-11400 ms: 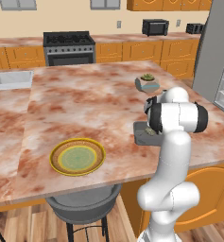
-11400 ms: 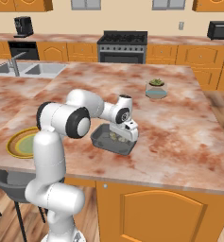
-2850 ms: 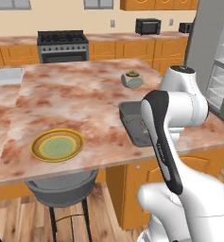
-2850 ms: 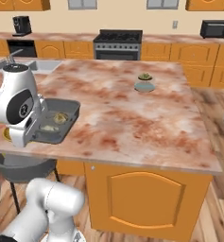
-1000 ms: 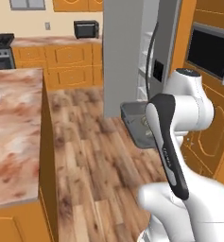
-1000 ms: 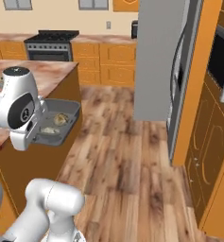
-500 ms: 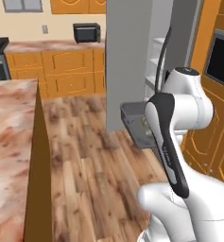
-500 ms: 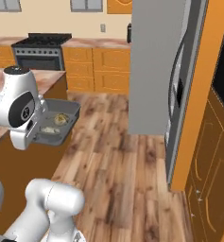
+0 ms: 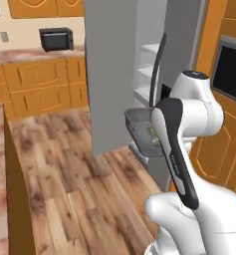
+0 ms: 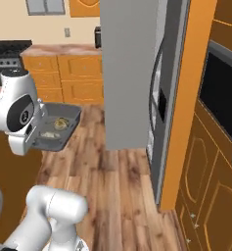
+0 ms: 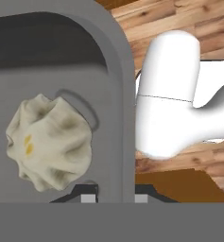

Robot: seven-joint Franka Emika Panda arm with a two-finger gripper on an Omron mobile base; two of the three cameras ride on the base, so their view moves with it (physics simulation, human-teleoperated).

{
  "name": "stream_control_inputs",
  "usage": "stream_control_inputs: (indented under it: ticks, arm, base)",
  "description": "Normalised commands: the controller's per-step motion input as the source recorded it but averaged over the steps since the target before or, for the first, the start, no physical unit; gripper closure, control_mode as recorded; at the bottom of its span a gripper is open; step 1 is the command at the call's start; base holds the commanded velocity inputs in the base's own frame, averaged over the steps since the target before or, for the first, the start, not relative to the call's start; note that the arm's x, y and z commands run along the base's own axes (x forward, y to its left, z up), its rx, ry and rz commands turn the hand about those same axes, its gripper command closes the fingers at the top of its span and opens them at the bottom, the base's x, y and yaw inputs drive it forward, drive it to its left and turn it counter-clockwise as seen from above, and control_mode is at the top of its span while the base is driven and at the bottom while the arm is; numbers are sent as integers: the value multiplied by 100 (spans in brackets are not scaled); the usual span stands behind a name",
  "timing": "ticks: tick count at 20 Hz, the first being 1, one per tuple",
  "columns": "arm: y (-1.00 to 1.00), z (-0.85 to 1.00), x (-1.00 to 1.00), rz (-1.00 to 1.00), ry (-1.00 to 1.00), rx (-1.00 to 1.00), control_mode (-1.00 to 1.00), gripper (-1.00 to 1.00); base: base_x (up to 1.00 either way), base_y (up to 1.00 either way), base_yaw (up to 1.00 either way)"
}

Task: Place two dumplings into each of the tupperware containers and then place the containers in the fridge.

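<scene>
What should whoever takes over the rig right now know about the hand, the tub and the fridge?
Hand: shut on the rim of the dark grey tub, held level above the wood floor.
Dumplings: two lie in the tub, one toward its far end, the other nearer the hand.
Fridge: ahead of the base, door swung open, white shelves showing.
Done: this tub is filled and carried off the counter.
Left: set it on a fridge shelf. Where the pale tub is cannot be told from here.

Wooden floor (image 9: 64,164), orange cabinets (image 9: 40,84)
</scene>
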Motion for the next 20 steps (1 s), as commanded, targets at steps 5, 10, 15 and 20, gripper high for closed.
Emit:
stream_control_inputs:
  ticks: [5, 10, 15, 20]
  arm:
    - [0, 0, 0, 0, 0, 0, 100, 100]
    - [0, 0, 0, 0, 0, 0, 100, 100]
    - [0, 0, 0, 0, 0, 0, 100, 100]
    - [0, 0, 0, 0, 0, 0, 100, 100]
  base:
    - [58, 47, -58]
    - [44, 74, -69]
    - [33, 69, -75]
    - [26, 68, -77]
